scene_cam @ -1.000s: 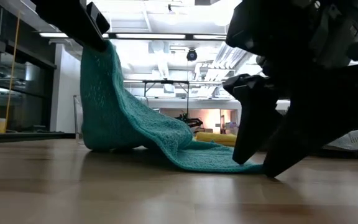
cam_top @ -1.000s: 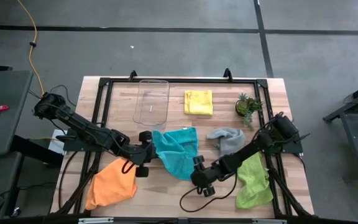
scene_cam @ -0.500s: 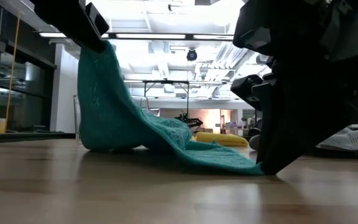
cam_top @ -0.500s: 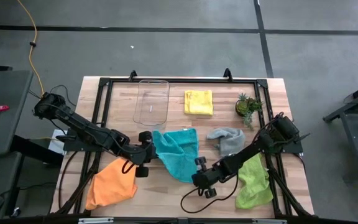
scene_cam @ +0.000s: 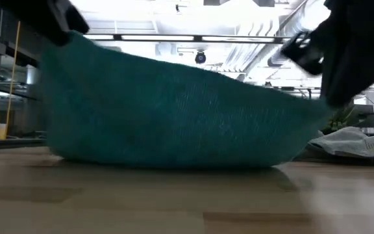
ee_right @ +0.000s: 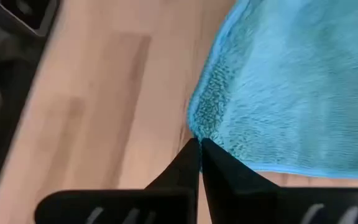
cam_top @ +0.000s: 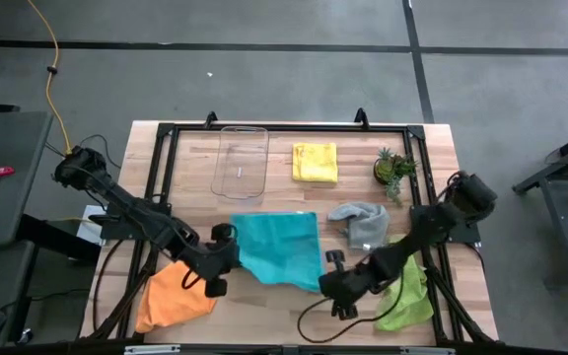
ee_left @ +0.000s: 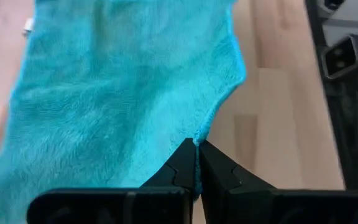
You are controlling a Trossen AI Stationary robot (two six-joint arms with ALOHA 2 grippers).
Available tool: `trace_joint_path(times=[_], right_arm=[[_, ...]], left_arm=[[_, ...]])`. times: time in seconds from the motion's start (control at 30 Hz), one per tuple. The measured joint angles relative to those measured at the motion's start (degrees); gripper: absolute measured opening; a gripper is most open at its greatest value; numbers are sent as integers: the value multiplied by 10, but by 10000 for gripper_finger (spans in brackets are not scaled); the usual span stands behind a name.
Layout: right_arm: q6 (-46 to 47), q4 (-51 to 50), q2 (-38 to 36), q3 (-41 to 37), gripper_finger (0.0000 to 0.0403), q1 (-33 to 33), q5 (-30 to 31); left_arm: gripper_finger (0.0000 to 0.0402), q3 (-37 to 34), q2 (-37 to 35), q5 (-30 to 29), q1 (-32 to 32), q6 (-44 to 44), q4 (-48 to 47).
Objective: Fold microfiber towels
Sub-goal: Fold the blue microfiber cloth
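Observation:
A teal-blue towel (cam_top: 279, 247) is stretched out mid-table between my two grippers, and its far part rests on the wood. My left gripper (cam_top: 227, 248) is shut on its near left corner, my right gripper (cam_top: 329, 272) on its near right corner. In the low view the teal-blue towel (scene_cam: 174, 110) hangs as a broad sheet with its lower part on the table. An orange towel (cam_top: 174, 293) lies near left, a lime green one (cam_top: 404, 292) near right, a grey one (cam_top: 361, 223) right of centre. A folded yellow one (cam_top: 315, 161) lies at the far side. My left gripper pinches the towel's corner (ee_left: 199, 138) between its two fingertips, slanting down from the near left. That corner is lifted off the table and the cloth spreads away from the fingers. My right gripper pinches the opposite near corner (ee_right: 201, 132) between its fingertips, slanting down from the near right. The corner is raised, and the upper edge runs with a slight sag across to the other gripper.
A clear plastic tray (cam_top: 240, 161) stands at the far side, left of the yellow towel. A small potted plant (cam_top: 394, 168) stands at the far right. Black frame rails (cam_top: 264, 127) border the table.
My right gripper has shut on the teal-blue towel's near corner, then risen and gone toward the table's right and near edges. My left gripper has drifted toward the near edge. The towel, bunched and draped before, is now spread out wide between them.

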Motion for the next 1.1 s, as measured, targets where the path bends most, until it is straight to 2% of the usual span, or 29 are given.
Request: trace_joint_path(times=[0.17,0.3,0.37,0.43,0.53,0.77,0.93,1.1], right_arm=[[19,2,-70,1,0,37,89],[23,3,-121,1,0,60,177],[25,3,-135,1,0,67,199],[42,-4,-138,1,0,74,193],[81,-5,-130,1,0,79,150],[164,5,-66,1,0,100,80],[215,34,-22,1,0,121,58],[228,62,-18,1,0,132,52]], left_arm=[[0,0,10,-24,-26,-23,10],[0,1,1,-86,-30,-27,22],[0,-1,-5,-103,-32,-32,16],[0,0,-5,-99,-36,-47,23],[0,0,1,-71,-52,-72,34],[0,0,44,-36,-106,-134,77],[0,0,92,-22,-138,-165,136],[0,0,125,-4,-151,-178,186]])
